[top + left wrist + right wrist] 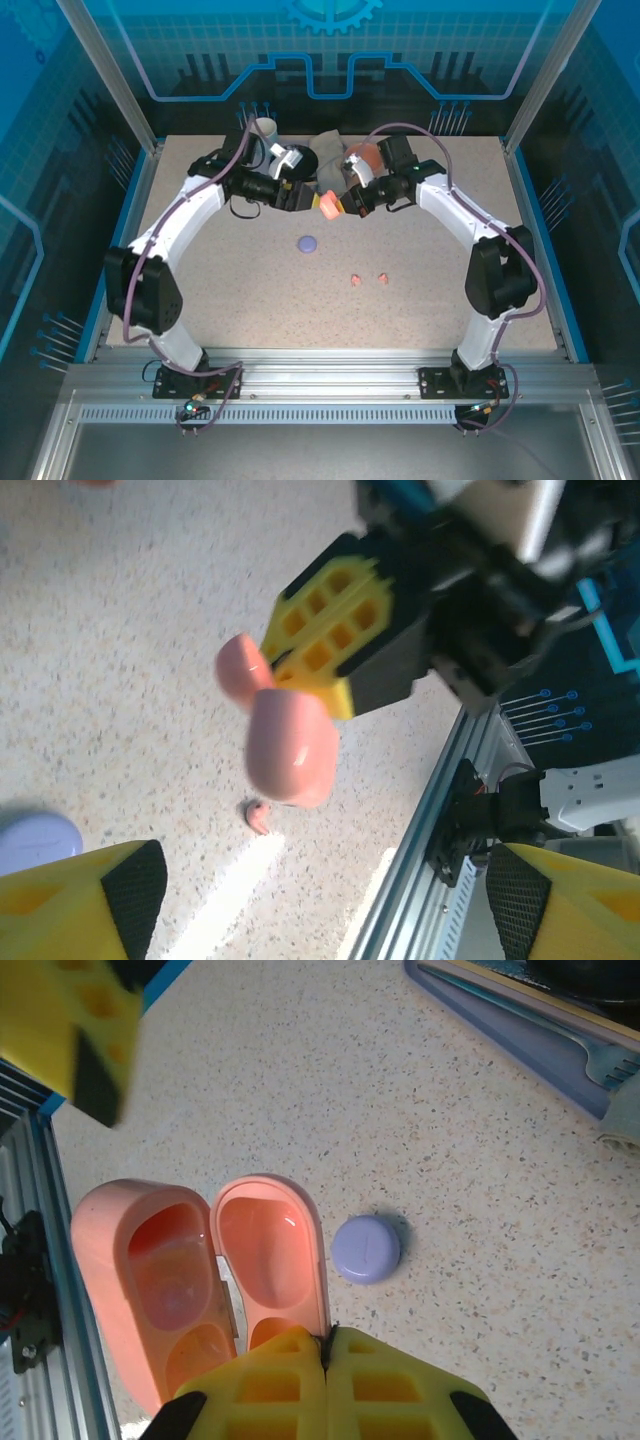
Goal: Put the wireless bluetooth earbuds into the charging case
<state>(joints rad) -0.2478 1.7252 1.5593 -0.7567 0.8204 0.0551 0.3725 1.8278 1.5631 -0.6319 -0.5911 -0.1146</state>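
Beige, speckled surfacing covered the table, with both arms reaching inward so that their wrists met over its far middle.

1. A lavender tray lay at the far side of the table, carrying a metal fork.
2. The right end effector had its yellow pads pressed together on the rim of one half of the salmon-pink charging case. The case was hinged open, and both hollow halves faced the right wrist camera side by side. In the top external view the case sat between the two wrists, raised off the table.
3. The left end effector stood wide, its two fingers at opposite lower corners of the left wrist view, gripping nothing. It faced the held case from just beside it, without touching it.
4. A lavender charging case, closed and pebble-shaped, rested on the table near the middle, on the near side of the held case.
5. Two salmon-pink earbuds lay loose on the table, close together but apart, nearer the arm bases and to the right of the lavender case. Both were outside either case.
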